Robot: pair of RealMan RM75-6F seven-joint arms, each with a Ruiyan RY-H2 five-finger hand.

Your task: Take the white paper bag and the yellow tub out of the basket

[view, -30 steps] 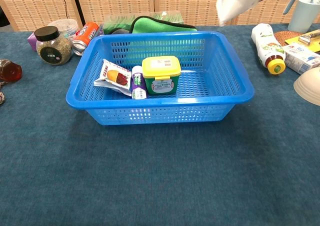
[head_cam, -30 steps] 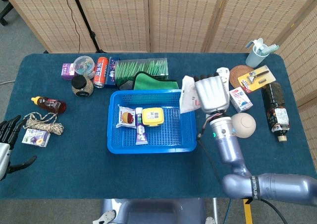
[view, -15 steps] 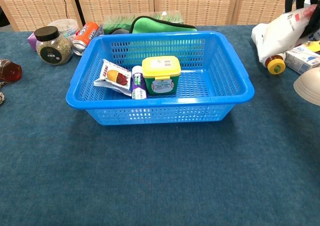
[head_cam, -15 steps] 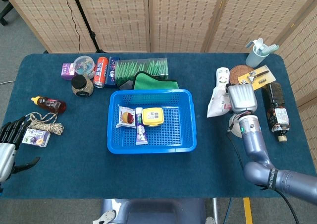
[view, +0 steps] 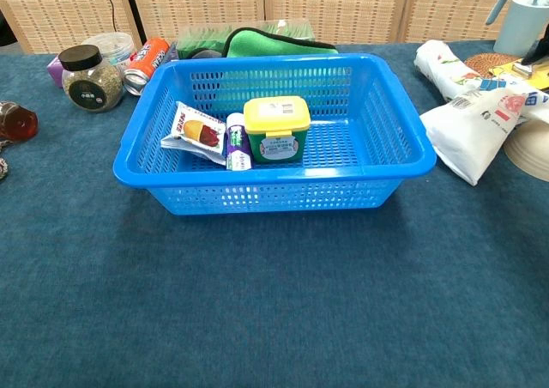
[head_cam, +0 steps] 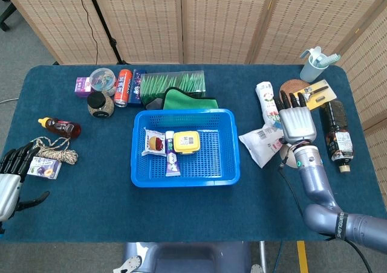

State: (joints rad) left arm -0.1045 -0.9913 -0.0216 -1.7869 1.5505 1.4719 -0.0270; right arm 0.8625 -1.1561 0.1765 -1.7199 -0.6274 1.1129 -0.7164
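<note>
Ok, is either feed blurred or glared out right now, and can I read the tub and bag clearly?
Head view: even light, no glare, the yellow tub and white paper bag sharp, labels too small to read. Chest view: the tub crisp, soft shadows only; the bag is clear and wholly in view.

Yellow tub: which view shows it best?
Chest view: the yellow tub sits close, showing its lid and front label inside the basket. Head view shows only its lid from above, small.
</note>
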